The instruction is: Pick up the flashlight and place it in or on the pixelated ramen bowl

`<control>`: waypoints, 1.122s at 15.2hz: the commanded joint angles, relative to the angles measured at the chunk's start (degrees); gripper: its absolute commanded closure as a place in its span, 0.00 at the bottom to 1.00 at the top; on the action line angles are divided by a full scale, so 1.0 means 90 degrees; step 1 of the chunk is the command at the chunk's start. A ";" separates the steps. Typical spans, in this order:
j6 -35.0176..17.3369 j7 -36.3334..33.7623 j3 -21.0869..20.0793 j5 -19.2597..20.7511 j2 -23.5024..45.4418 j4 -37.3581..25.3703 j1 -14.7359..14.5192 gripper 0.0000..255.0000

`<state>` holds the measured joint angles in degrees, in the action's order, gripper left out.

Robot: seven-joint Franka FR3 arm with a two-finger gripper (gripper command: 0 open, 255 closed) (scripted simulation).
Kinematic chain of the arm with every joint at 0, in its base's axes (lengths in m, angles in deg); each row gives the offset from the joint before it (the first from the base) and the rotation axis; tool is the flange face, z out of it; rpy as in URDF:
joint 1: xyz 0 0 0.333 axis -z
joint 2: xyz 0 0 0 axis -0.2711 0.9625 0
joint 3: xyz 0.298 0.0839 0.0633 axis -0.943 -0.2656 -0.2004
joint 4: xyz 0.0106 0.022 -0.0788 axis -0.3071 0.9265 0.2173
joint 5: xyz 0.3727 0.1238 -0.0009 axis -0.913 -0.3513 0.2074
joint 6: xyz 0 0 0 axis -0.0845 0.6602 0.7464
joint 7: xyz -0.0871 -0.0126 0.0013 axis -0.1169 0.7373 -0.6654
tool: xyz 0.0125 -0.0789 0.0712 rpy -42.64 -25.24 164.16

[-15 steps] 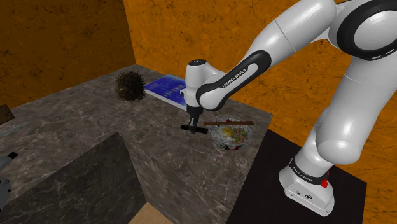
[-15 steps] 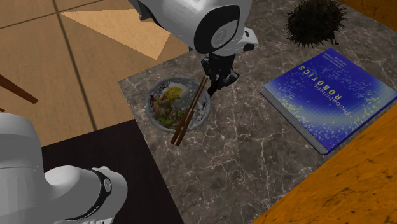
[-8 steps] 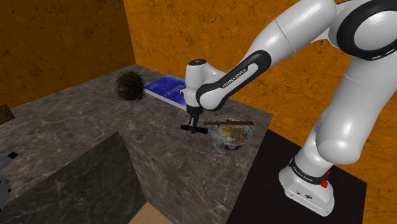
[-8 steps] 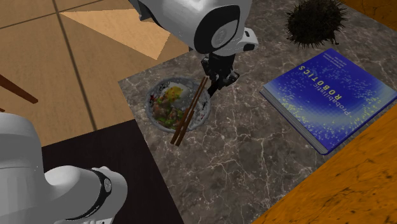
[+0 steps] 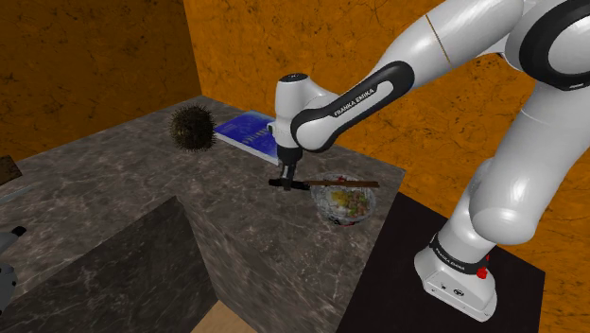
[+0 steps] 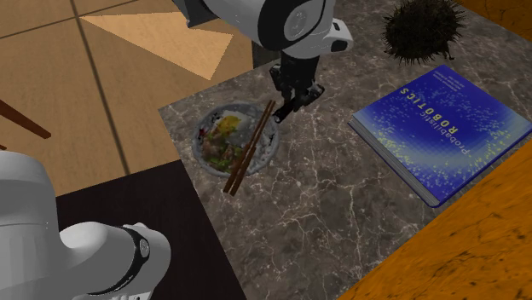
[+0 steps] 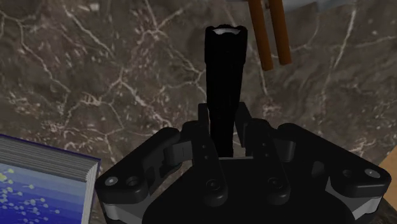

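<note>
My gripper (image 7: 222,118) is shut on a black flashlight (image 7: 224,63), clasping its rear end so that it lies level and its lens end points toward the bowl's chopsticks (image 7: 270,32). In the shoulder view the gripper (image 5: 286,180) hangs a little above the marble table with the flashlight (image 5: 296,184) in it, just beside the ramen bowl (image 5: 338,212). From the second exterior view the gripper (image 6: 296,90) and flashlight (image 6: 286,108) sit at the far end of the brown chopsticks (image 6: 247,152), which lie across the food-filled bowl (image 6: 199,147).
A blue book (image 6: 443,128) lies on the table beyond the gripper, and a dark spiky ball (image 5: 192,127) stands past it. The bowl is close to the table's corner (image 5: 397,172), next to the robot's stand (image 5: 459,279). A lower dark block (image 5: 123,274) adjoins the table.
The gripper has risen slightly with the flashlight, lifting it off the table beside the bowl. The chopsticks look slightly shifted in the second exterior view.
</note>
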<state>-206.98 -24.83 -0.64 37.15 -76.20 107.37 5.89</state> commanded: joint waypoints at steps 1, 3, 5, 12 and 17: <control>0.0169 0.0032 0.0000 -0.0041 -0.0125 -0.0044 0.0005 1.00; 0.0339 0.0055 0.0000 -0.0073 -0.0232 -0.0110 0.0006 1.00; 0.0510 0.0076 0.0002 -0.0102 -0.0333 -0.0182 0.0008 1.00; 0.1109 0.0134 0.0014 -0.0184 -0.0644 -0.0478 0.0012 1.00; 0.1536 0.0164 0.0027 -0.0224 -0.0824 -0.0729 0.0015 1.00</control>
<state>-194.10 -23.45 -0.45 35.21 -83.30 101.42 6.00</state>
